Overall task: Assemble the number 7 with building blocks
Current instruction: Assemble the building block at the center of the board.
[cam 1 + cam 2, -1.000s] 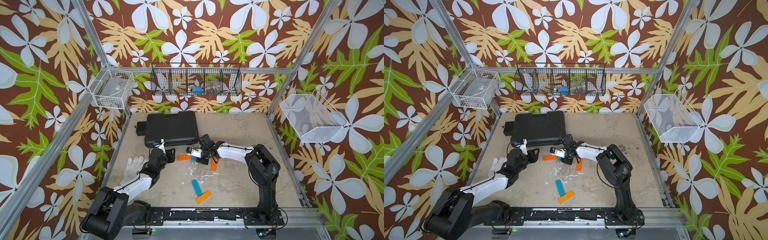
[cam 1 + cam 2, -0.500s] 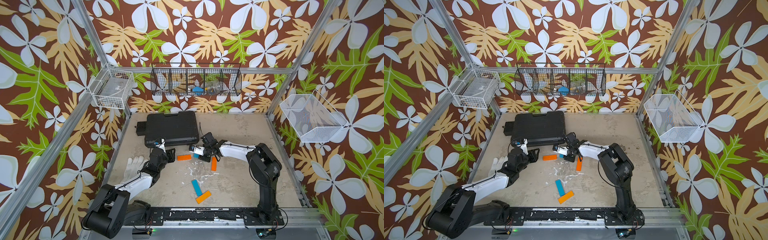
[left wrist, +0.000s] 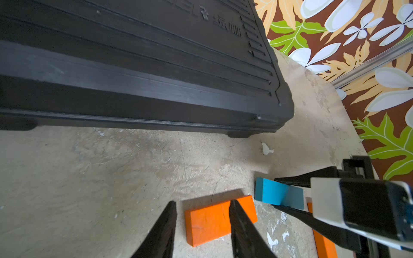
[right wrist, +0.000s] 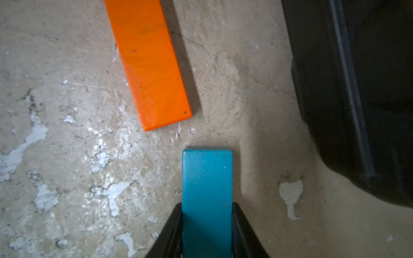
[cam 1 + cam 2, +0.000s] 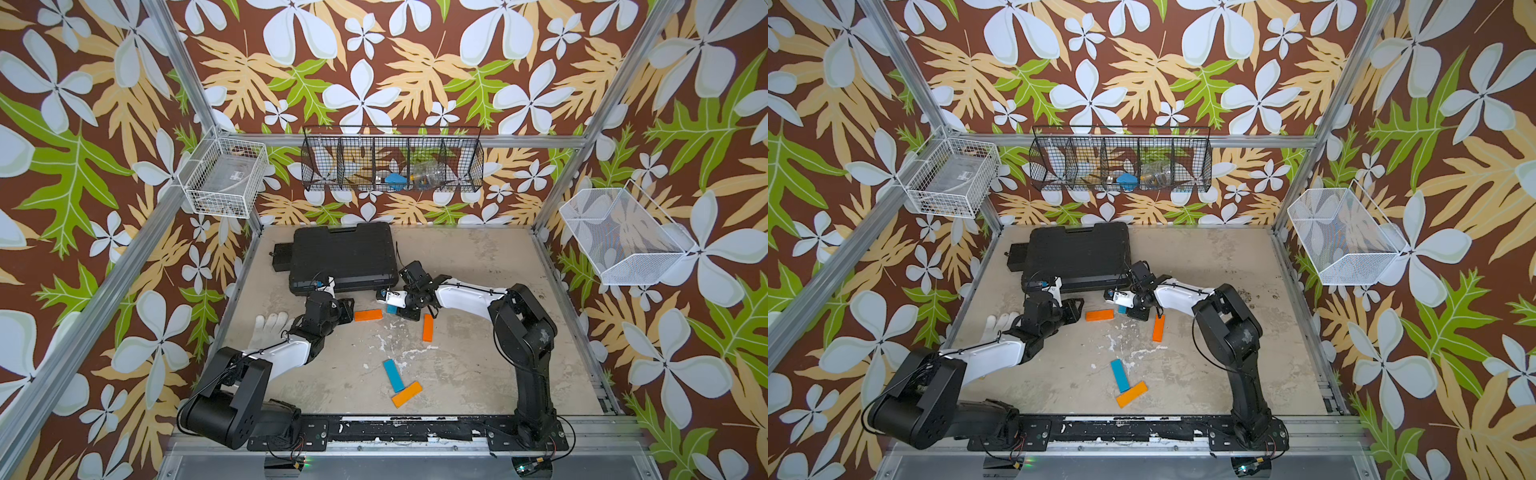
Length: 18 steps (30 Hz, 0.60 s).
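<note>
Barely shifted since earlier, our right tool (image 4: 206, 207) clamps a blue bar (image 4: 206, 178); our left tool (image 3: 202, 202) stands open, empty, beside an orange bar (image 3: 212, 221).

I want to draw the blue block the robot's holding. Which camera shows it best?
The right wrist view: the sky blue rectangular bar is big and close, clamped in the right gripper. The left wrist view shows one end sideways; both top views show only a sliver.

Scuffed beige tabletop (image 5: 478, 365) holds a black plastic case (image 5: 345, 253) at the back, white knitted glove (image 5: 270, 326) left, crosswise flat orange bar (image 5: 368, 315) and lengthwise orange bar (image 5: 428, 327) mid-table, sky-blue flat bar (image 5: 393, 375) touching slanted orange bar (image 5: 407, 394) up front
</note>
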### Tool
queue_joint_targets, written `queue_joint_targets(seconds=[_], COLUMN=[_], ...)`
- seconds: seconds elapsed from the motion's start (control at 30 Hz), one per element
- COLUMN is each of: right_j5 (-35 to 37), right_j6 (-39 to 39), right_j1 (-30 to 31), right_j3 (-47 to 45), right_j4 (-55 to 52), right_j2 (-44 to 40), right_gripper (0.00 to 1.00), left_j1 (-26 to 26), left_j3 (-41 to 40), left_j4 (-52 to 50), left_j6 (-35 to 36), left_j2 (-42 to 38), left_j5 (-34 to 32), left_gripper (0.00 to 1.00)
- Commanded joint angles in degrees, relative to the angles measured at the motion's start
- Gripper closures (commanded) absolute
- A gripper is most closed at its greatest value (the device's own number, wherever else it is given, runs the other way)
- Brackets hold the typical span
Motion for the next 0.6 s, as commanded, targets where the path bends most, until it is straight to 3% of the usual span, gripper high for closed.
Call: queue_joint_targets(seconds=[0.0,0.57], right_j5=[1.98,1.3], right_j6=[-0.09,1.71], right_j1=[1.1,1.56], right_j3=[-2.47,-5.15], right_j4=[-9.2,-10.76], right_j2=[2.3,0.23], right_gripper=[0.65,0.66], left_j1=[0.13,0.44], left_j3=[-0.15,-0.34], left_j4=[0.33,0.41], left_j6=[0.32,0.27], left_j2=[-0.54,-0.71], left_j5=[0.39,0.31], left_gripper=[0.58,0.58])
